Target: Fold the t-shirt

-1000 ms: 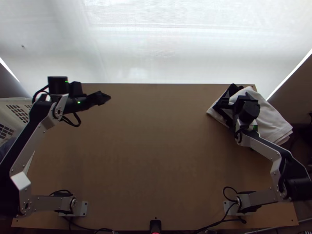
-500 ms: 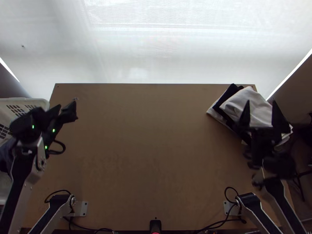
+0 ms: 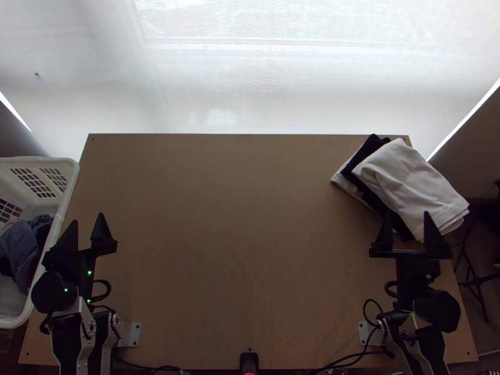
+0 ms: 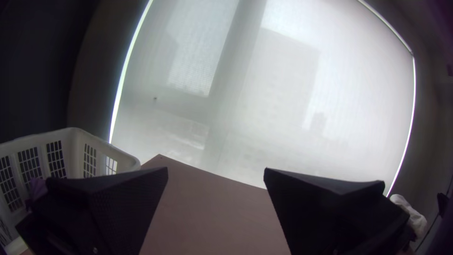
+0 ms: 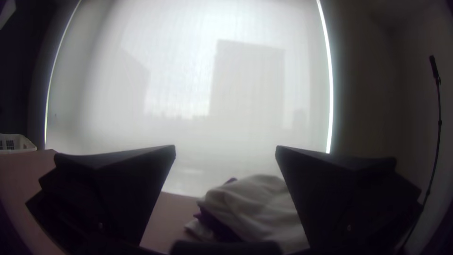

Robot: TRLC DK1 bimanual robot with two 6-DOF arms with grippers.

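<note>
A stack of folded cloth, white on top point(image 3: 412, 184) with a black layer point(image 3: 369, 156) and another pale one under it, lies at the table's far right corner; the right wrist view shows the white cloth point(image 5: 257, 208) too. My right gripper point(image 3: 407, 228) is open at the stack's near edge, holding nothing; its fingers stand wide apart in its wrist view point(image 5: 225, 153). At the table's left side my left gripper point(image 3: 88, 228) is open and empty beside the basket, as its wrist view point(image 4: 215, 172) also shows.
A white basket point(image 3: 70, 187) with dark and grey-blue clothes point(image 3: 28, 244) in it stands at the table's left edge. The brown tabletop point(image 3: 244, 231) stretches between the two arms. A small black device point(image 3: 249, 361) sits at the near edge.
Both arms have drawn back toward their bases. The right gripper has come off the white cloth, which stays on the stack. The left gripper has moved nearer and turned to point away from its base.
</note>
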